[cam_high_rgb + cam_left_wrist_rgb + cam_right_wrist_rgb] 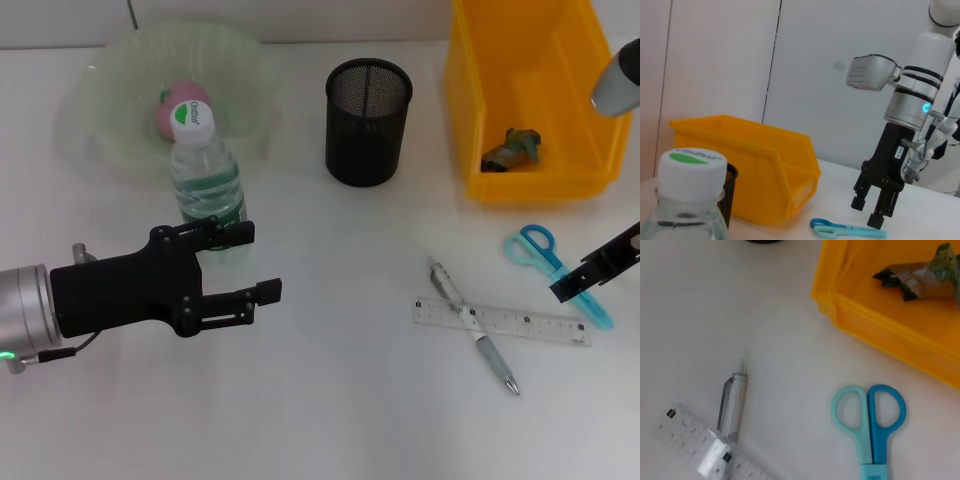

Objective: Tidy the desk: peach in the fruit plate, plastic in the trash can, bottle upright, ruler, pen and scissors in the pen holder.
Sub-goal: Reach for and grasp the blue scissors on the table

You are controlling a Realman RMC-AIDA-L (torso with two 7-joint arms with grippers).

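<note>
The bottle [205,175] stands upright in front of the green fruit plate [100,120], which holds the pink peach [170,105]. My left gripper [262,262] is open just in front of the bottle, one finger close to its base and nothing between the fingers. The crumpled plastic [512,148] lies in the yellow trash can [480,120]. Blue scissors [555,260], a pen [473,325] and a clear ruler [500,322] lie on the table. The pen crosses the ruler. My right gripper [867,211] hangs open just above the scissors [847,229]. The black mesh pen holder [368,120] stands at the back centre.
The right wrist view shows the scissors [870,415] with their handles toward the trash can [880,315], and the pen [732,402] over the ruler [705,452]. The white table [330,420] stretches toward the front.
</note>
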